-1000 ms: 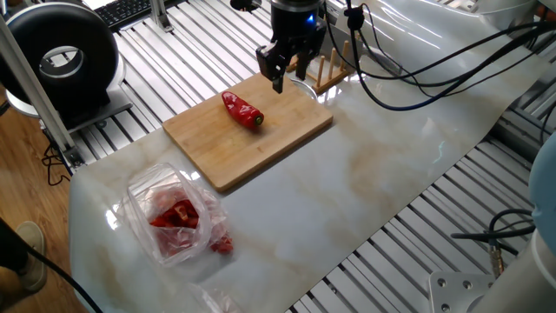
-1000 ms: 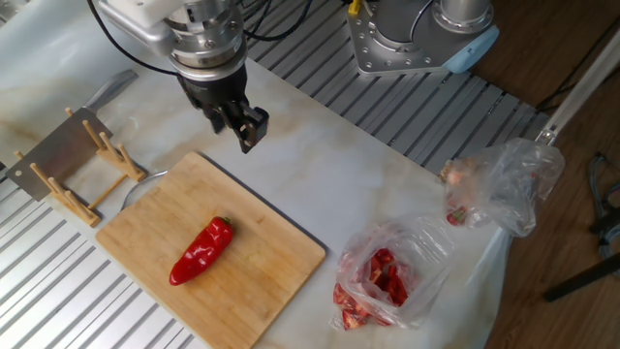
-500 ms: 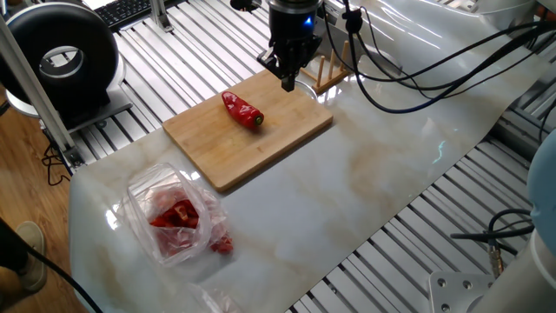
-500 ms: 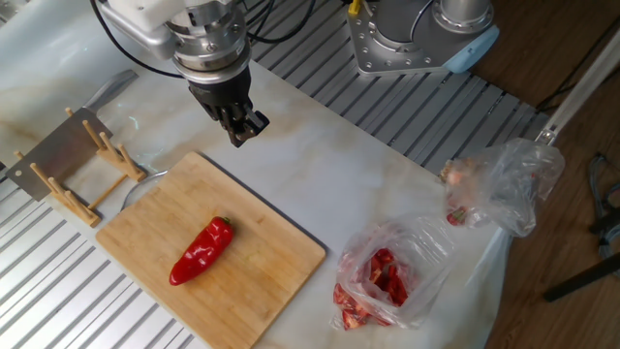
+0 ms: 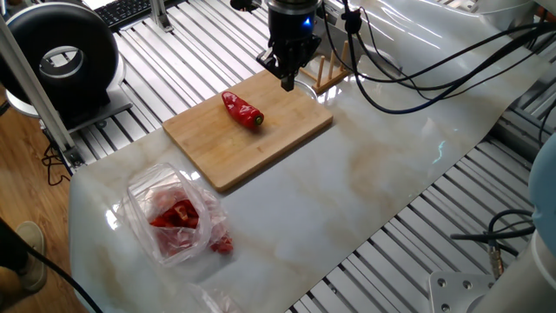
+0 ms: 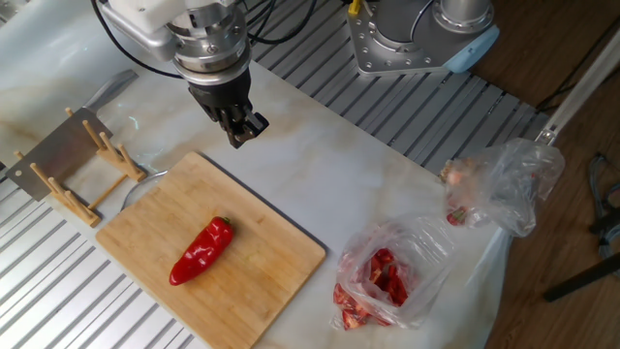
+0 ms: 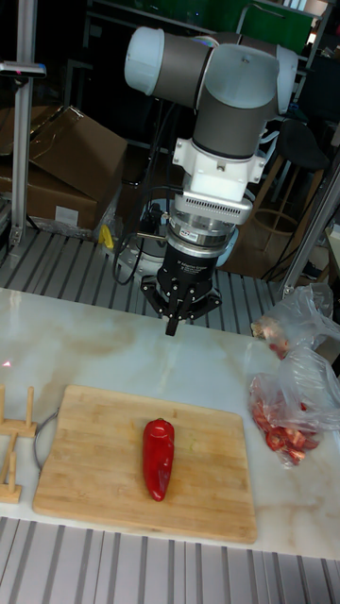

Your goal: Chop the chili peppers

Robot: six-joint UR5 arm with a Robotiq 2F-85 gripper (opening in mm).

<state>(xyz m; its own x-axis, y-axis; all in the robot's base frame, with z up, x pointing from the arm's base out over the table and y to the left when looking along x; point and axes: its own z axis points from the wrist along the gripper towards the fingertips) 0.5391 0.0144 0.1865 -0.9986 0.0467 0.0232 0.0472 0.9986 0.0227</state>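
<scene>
One plump glossy red chili pepper (image 5: 242, 109) (image 6: 201, 250) (image 7: 158, 458) lies whole on a bamboo cutting board (image 5: 261, 152) (image 6: 266, 291) (image 7: 94, 458), its green stem end towards the table's middle. My gripper (image 5: 287, 83) (image 6: 240, 135) (image 7: 173, 327) hangs above the board's far edge, well clear of the chili. Its fingers are pressed together and hold nothing.
A wooden rack (image 6: 92, 179) (image 5: 330, 69) carrying a cleaver (image 6: 53, 155) stands beside the board. A see-through bag with red pieces (image 5: 174, 217) (image 6: 387, 276) (image 7: 293, 406) lies on the marble top, and a second crumpled bag (image 6: 504, 179) (image 7: 297, 326) lies further on. Slatted metal surrounds the marble.
A second ago the fingers stood apart; they closed half a second ago on nothing. The gripper shifted slightly. The chili has not moved.
</scene>
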